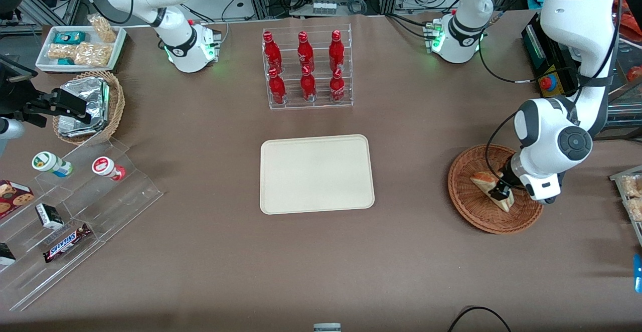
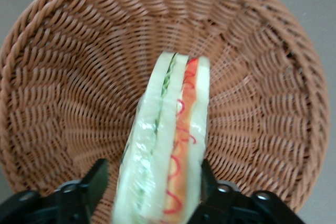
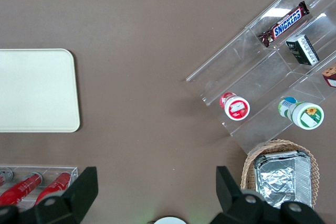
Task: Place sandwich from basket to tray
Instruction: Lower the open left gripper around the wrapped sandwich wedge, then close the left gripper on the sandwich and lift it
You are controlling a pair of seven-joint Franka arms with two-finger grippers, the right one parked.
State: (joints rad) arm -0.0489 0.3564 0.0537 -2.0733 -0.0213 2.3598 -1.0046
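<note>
Sandwich between open gripper jaws, low in basket

Brown tabletop carries the tray mid-table — the basket, under the pincer, toward the working arm's end — and a bottle rack.

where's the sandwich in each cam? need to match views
Front view: the sandwich lies in the basket, toward the working arm's end of the table, with the gripper over it.
Left wrist view: the sandwich stands edge-on between the jaws, which stand open on both its sides, above the basket.
Right wrist view: not in it.
Shared landmark: the basket weave.
</note>
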